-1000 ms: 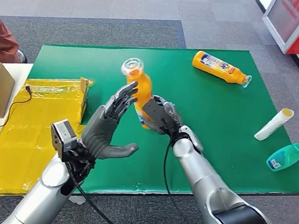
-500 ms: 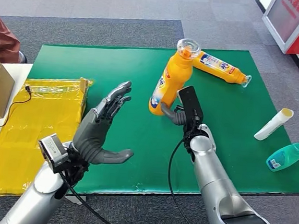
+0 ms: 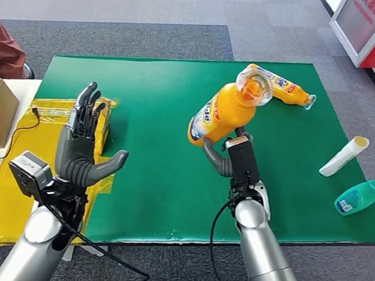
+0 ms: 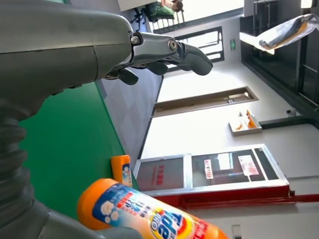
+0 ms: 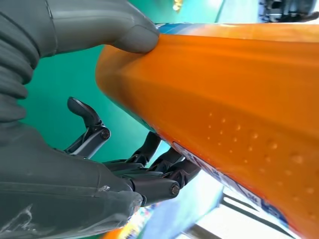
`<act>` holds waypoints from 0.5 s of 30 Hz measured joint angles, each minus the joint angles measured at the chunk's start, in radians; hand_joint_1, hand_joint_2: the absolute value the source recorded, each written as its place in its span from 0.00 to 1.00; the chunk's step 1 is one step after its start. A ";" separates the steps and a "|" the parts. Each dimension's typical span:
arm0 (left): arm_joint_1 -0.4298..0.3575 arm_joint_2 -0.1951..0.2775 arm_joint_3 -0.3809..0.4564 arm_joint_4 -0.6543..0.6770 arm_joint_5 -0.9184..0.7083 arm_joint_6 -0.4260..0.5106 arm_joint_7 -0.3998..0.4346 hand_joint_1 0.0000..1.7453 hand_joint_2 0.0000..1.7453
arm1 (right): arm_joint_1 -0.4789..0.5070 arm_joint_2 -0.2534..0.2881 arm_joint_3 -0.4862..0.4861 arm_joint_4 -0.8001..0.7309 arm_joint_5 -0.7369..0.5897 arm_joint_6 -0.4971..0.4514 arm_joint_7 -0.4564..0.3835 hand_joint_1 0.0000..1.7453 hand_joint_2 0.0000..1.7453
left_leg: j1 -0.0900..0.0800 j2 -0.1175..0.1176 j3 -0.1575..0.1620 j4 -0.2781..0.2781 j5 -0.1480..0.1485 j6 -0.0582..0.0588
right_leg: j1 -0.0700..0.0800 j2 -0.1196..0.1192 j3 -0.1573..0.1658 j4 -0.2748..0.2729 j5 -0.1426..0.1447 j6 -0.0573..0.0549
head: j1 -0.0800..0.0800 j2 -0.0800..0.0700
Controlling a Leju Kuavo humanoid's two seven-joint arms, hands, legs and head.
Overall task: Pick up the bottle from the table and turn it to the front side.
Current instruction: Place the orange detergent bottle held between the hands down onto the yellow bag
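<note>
Bottle: gripped by right hand, tilted above the surface's centre. Left hand: fingers spread, empty. Advice: rotate slowly, grip firm, label forward.

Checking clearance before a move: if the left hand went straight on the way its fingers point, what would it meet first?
Probably nothing nearby, as the hand would rise above the yellow bag; depth is unclear.
</note>
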 joint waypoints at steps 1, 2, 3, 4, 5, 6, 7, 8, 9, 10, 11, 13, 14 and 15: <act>0.000 0.000 0.005 0.000 0.002 -0.001 0.000 0.00 1.00 | 0.010 0.000 0.008 -0.021 0.011 -0.011 -0.012 1.00 1.00 | 0.000 0.000 0.000 0.000 0.000 0.000 | 0.000 0.000 0.000 0.000 0.000 0.000 | 0.000 0.000; 0.000 0.001 0.010 0.000 0.008 -0.005 0.001 0.00 1.00 | 0.020 0.000 0.018 -0.042 0.026 -0.026 -0.025 1.00 1.00 | 0.000 0.000 0.000 0.000 0.000 0.000 | 0.000 0.000 0.000 0.000 0.000 0.000 | 0.000 0.000; -0.001 0.002 0.013 0.000 0.013 -0.010 0.002 0.00 1.00 | 0.028 0.000 0.025 -0.058 0.038 -0.038 -0.036 1.00 1.00 | 0.000 0.000 0.000 0.000 0.000 0.000 | 0.000 0.000 0.000 0.000 0.000 0.000 | 0.000 0.000; -0.002 0.002 0.015 0.000 0.019 -0.014 0.004 0.00 1.00 | 0.033 0.000 0.031 -0.069 0.048 -0.048 -0.043 1.00 1.00 | 0.000 0.000 0.000 0.000 0.000 0.000 | 0.000 0.000 0.000 0.000 0.000 0.000 | 0.000 0.000; -0.003 0.002 0.016 0.000 0.022 -0.018 0.005 0.00 1.00 | 0.036 0.000 0.034 -0.076 0.055 -0.054 -0.047 1.00 1.00 | 0.000 0.000 0.000 0.000 0.000 0.000 | 0.000 0.000 0.000 0.000 0.000 0.000 | 0.000 0.000; -0.003 0.002 0.016 0.000 0.023 -0.019 0.005 0.00 1.00 | 0.037 0.000 0.034 -0.077 0.056 -0.055 -0.047 1.00 1.00 | 0.000 0.000 0.000 0.000 0.000 0.000 | 0.000 0.000 0.000 0.000 0.000 0.000 | 0.000 0.000; -0.003 0.002 0.016 0.000 0.023 -0.020 0.006 0.00 1.00 | 0.037 0.000 0.034 -0.078 0.057 -0.055 -0.048 1.00 1.00 | 0.000 0.000 0.000 0.000 0.000 0.000 | 0.000 0.000 0.000 0.000 0.000 0.000 | 0.000 0.000; -0.018 0.003 0.016 0.006 0.040 -0.044 0.021 0.00 1.00 | 0.045 0.000 0.052 -0.104 0.082 -0.076 -0.053 1.00 1.00 | 0.000 0.000 0.000 0.000 0.000 0.000 | 0.000 0.000 0.000 0.000 0.000 0.000 | 0.000 0.000; -0.042 0.005 0.015 0.015 0.060 -0.075 0.042 0.00 1.00 | 0.054 0.000 0.077 -0.136 0.119 -0.103 -0.058 1.00 1.00 | 0.000 0.000 0.000 0.000 0.000 0.000 | 0.000 0.000 0.000 0.000 0.000 0.000 | 0.000 0.000; -0.070 0.006 0.013 0.026 0.082 -0.109 0.065 0.00 1.00 | 0.063 0.000 0.105 -0.171 0.162 -0.131 -0.062 1.00 1.00 | 0.000 0.000 0.000 0.000 0.000 0.000 | 0.000 0.000 0.000 0.000 0.000 0.000 | 0.000 0.000; -0.101 0.007 0.011 0.039 0.106 -0.147 0.090 0.00 1.00 | 0.071 0.000 0.138 -0.207 0.210 -0.160 -0.065 1.00 1.00 | 0.000 0.000 0.000 0.000 0.000 0.000 | 0.000 0.000 0.000 0.000 0.000 0.000 | 0.000 0.000; -0.136 0.009 0.003 0.053 0.121 -0.184 0.116 0.00 1.00 | 0.070 -0.001 0.172 -0.226 0.263 -0.182 -0.055 1.00 1.00 | 0.000 0.000 0.000 0.000 0.000 0.000 | 0.000 0.000 0.000 0.000 0.000 0.000 | 0.000 0.000; -0.151 0.010 -0.004 0.059 0.123 -0.202 0.129 0.00 1.00 | 0.069 -0.001 0.186 -0.230 0.284 -0.190 -0.049 1.00 1.00 | 0.000 0.000 0.000 0.000 0.001 0.000 | 0.000 0.000 0.000 0.000 0.000 0.000 | 0.000 0.000; -0.165 0.011 -0.013 0.066 0.122 -0.217 0.139 0.00 1.00 | 0.067 -0.002 0.200 -0.233 0.302 -0.197 -0.043 1.00 1.00 | 0.000 0.000 0.000 0.000 0.001 0.000 | 0.000 0.000 0.000 0.000 0.000 0.000 | 0.000 0.000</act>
